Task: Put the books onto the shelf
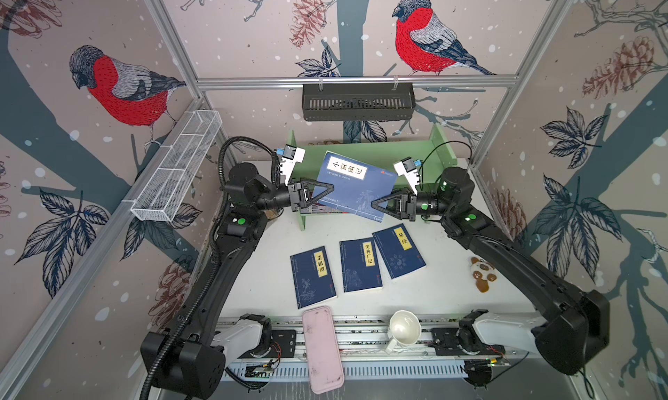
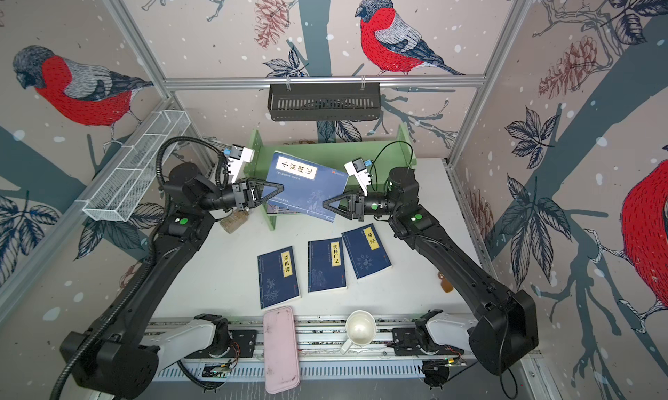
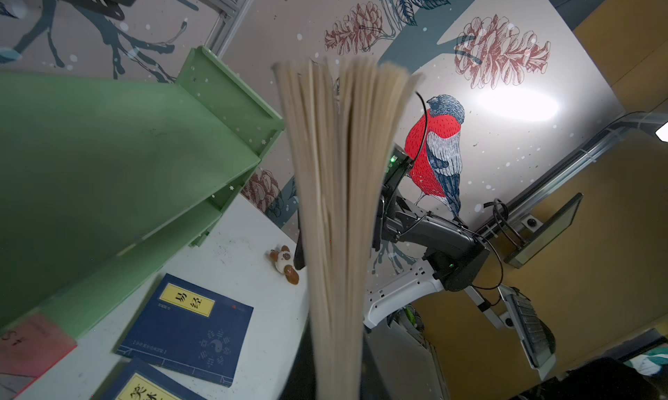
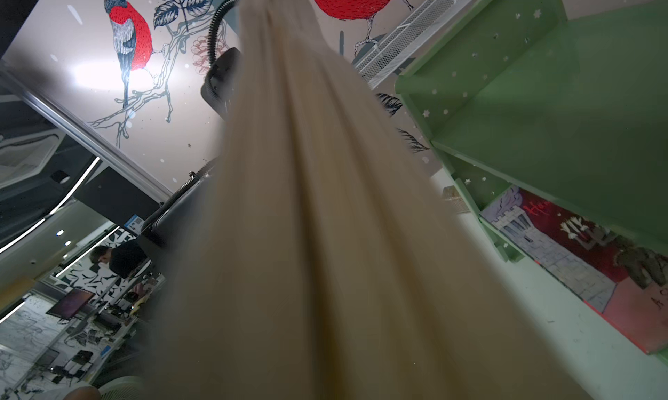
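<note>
A navy book point(image 1: 356, 185) hangs tilted in the air over the light green shelf point(image 1: 397, 152), seen in both top views. My left gripper point(image 1: 330, 189) is shut on its left edge. My right gripper point(image 1: 374, 203) straddles its lower right corner, and its grip is unclear. Both wrist views are filled by the book's fanned page edges point(image 3: 336, 199) point(image 4: 325, 199), which hide the jaws. Three more navy books point(image 1: 312, 277) point(image 1: 360, 266) point(image 1: 398, 250) lie flat on the table. A red-and-grey book point(image 4: 578, 257) lies on the shelf's bottom tier.
A pink flat case point(image 1: 322, 347) and a white mug point(image 1: 404, 329) sit at the front rail. A small brown-and-white toy point(image 1: 482, 271) lies at the right. A black slotted basket point(image 1: 358, 102) hangs on the back wall, a white wire basket point(image 1: 177, 167) on the left wall.
</note>
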You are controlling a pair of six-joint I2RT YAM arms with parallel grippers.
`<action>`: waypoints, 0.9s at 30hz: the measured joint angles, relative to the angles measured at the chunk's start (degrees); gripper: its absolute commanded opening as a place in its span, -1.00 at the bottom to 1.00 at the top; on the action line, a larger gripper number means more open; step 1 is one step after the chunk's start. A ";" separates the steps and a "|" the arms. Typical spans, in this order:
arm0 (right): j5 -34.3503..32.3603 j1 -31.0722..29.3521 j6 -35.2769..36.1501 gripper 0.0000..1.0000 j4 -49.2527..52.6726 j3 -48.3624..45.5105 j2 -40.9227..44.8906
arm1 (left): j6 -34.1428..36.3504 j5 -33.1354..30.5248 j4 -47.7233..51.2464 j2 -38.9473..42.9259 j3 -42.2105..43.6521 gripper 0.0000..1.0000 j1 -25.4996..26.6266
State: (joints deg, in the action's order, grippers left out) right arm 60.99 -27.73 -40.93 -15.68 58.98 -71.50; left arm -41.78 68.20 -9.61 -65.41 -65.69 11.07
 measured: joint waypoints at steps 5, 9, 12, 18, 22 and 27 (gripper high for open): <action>-3.54 -0.83 -6.71 -0.19 -11.28 -5.51 1.68 | 0.22 -2.49 1.31 -0.39 -0.68 -1.00 -0.11; -6.47 -2.73 -10.78 -0.22 -17.88 -7.26 0.92 | -1.73 -3.91 1.03 -0.48 0.87 -1.00 -0.50; -8.44 -4.48 -12.22 -0.30 -20.37 -7.26 0.11 | -2.49 -4.61 0.81 -0.44 1.36 -1.00 -1.01; -12.07 -5.97 -13.97 -0.77 -22.32 -7.61 -0.07 | -4.52 -5.51 -1.29 -0.42 3.26 -1.00 -1.33; -13.73 -6.01 -14.45 -0.96 -21.68 -7.67 -0.09 | -4.74 -6.34 -1.70 -0.37 4.24 -0.87 -1.40; -14.56 -4.52 -13.99 -0.99 -17.94 -3.61 -1.16 | -2.89 -8.72 -0.35 0.07 4.46 0.06 -1.53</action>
State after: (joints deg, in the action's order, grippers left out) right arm 46.44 -32.25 -54.92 -33.63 55.37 -72.66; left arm -44.66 59.48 -9.96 -65.34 -61.23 9.54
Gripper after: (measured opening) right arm 0.116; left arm 0.399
